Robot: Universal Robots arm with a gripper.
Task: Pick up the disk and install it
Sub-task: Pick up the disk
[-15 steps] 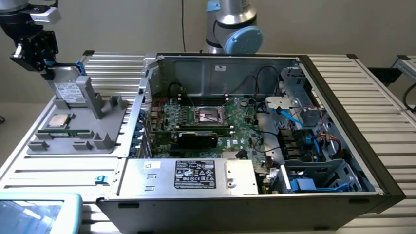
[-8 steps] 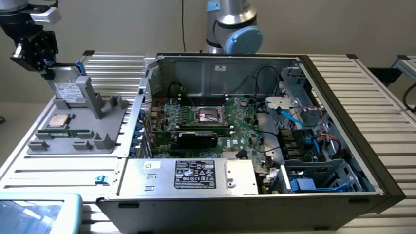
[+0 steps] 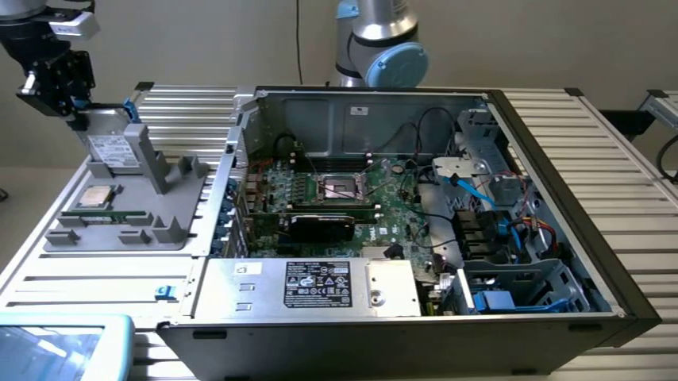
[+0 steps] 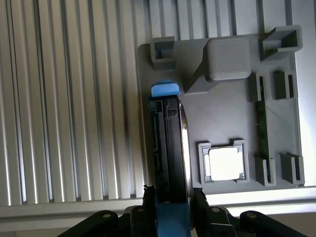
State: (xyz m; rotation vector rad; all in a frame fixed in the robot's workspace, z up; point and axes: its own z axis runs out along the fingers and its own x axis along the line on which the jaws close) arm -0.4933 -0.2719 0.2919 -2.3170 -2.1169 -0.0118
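Disk (image 3: 110, 148), a flat silver-grey hard drive with a white label and a bright blue plastic carrier, is clamped on edge between the partly closed black fingers (image 4: 148, 200) of the gripper (image 3: 76, 121). It stands upright over the far end of a grey plastic fixture tray (image 3: 182, 200), just beside a slanted grey post (image 3: 148, 159). I cannot tell whether it touches the tray. A square silver processor chip (image 3: 98, 196) lies nearer. On the exterior view's right stands an open black computer case (image 3: 593, 262).

Silver arm (image 3: 373, 28), pale-blue joint cap (image 3: 401, 63), black tool (image 3: 75, 115)
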